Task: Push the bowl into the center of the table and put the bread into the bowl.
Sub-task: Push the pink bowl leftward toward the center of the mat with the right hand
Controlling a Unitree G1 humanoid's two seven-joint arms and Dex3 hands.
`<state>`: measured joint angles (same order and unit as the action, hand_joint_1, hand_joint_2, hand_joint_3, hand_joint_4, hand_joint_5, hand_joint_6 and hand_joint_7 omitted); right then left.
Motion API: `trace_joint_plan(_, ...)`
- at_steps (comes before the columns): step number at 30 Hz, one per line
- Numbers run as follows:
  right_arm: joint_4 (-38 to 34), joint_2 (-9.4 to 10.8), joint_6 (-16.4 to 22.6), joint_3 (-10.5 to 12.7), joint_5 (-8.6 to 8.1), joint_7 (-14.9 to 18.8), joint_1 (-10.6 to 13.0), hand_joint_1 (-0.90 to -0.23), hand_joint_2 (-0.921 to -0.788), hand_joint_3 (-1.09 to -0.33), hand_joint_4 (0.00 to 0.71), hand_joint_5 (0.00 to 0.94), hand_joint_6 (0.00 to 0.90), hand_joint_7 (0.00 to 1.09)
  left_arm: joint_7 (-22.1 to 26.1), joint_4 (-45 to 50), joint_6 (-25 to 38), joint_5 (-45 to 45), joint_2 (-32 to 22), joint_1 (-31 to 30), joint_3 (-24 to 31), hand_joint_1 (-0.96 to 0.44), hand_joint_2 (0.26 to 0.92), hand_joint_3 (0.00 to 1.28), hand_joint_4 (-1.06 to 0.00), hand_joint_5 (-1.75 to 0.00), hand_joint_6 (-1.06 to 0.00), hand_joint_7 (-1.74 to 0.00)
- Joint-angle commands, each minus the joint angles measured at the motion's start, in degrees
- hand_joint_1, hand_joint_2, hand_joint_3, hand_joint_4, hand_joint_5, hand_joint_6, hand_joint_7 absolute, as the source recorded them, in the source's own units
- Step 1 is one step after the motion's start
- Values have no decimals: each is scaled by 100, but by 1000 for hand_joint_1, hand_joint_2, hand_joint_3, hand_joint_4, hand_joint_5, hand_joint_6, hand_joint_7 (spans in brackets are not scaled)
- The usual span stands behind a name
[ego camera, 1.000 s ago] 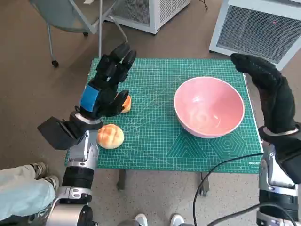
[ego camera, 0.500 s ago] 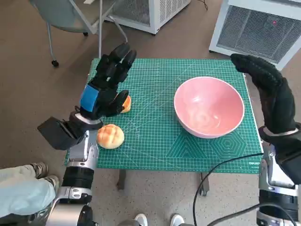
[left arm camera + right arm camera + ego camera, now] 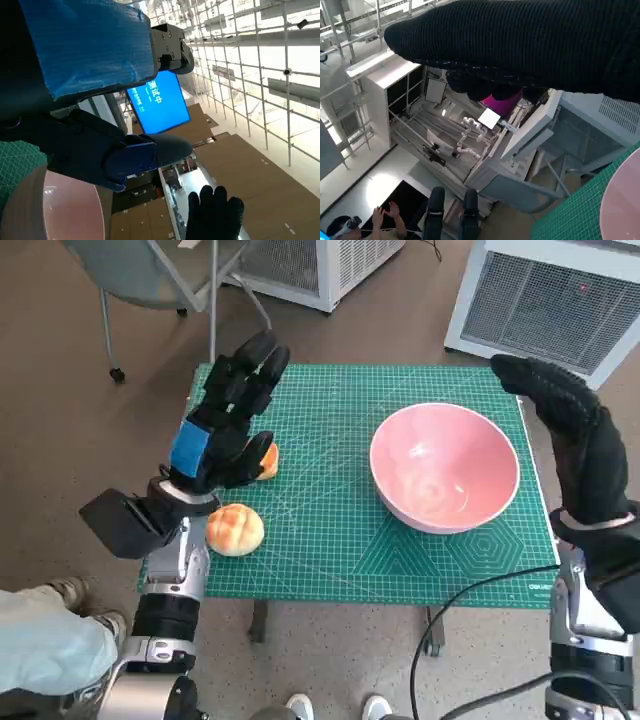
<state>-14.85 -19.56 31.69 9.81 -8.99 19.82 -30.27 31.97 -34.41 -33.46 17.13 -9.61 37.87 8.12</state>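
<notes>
A pink bowl (image 3: 445,466) stands on the right half of the green cutting mat (image 3: 330,520); its rim also shows in the left wrist view (image 3: 55,210) and in the right wrist view (image 3: 625,200). One round bread roll (image 3: 235,529) lies near the mat's front left corner. A second orange piece (image 3: 267,461) peeks out from behind my left hand (image 3: 225,420), which hovers above it with fingers spread, holding nothing. My right hand (image 3: 565,435) stands upright and empty just beyond the bowl's right rim; it shows as a glove (image 3: 215,217) in the left wrist view too.
A grey chair (image 3: 160,280) stands behind the table's left corner and white cabinets (image 3: 545,300) behind its right. A person's knee (image 3: 45,650) shows at the lower left. A black cable (image 3: 470,610) hangs off the table's front right.
Neither hand, bowl nor bread has moved. Only the person's knee at the lower left has shifted slightly.
</notes>
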Motion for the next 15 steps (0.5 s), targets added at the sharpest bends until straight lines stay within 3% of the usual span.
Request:
trace_joint_plan(1, -395, -95, 74, 116, -63, 52, 55, -663, -921, -738, 48, 0, -1, 266, -3, 99, -58, -8, -24, -9, 32, -705, 921, 528, -192, -11, 1, -438)
trace_joint_plan(8, -1550, -289, 392, 428, 46, -189, -340, -655, -921, -754, 46, 0, -1, 258, 11, 123, -54, 8, -40, -32, 49, -708, 921, 526, -193, -11, 1, -438)
trace_joint_plan(15, -2726, -359, 749, 609, 221, -663, -718, -684, -921, -848, 47, 2, -1, 313, 13, 113, -87, -13, -56, -54, 70, -710, 921, 525, -195, -10, 1, -424)
